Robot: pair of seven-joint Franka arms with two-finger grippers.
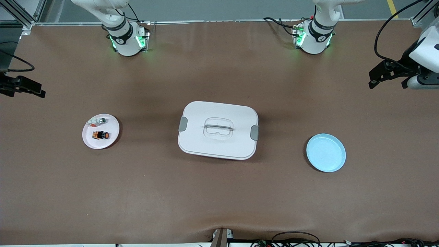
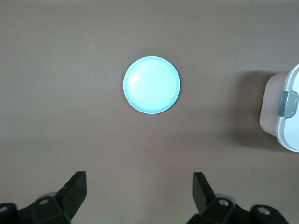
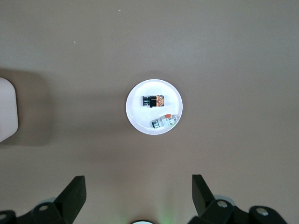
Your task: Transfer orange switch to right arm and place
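Brown counter [image 1: 219, 192] spreads under both of my arms. I place everything from the white box [image 1: 218, 130] at its middle. My right tool [image 3: 138, 196] hangs high over the counter at the right arm's end, its two fingers spread wide with nothing between them. Below it, toward that same end from the box and well apart from it, sits the white plate [image 1: 90, 140]. The orange switch [image 1: 101, 135] lies on its side on that plate. A small white-and-silver part [image 1: 97, 120] shares the plate, just beside the switch and farther from the front camera. The box has its lid on, a grey latch at each short end. Toward the left arm's end from the box, and a little nearer the front camera, rests the blue plate [image 1: 325, 153]. My left tool [image 2: 140, 193] hangs high over the counter at that end, fingers wide apart, holding nothing.
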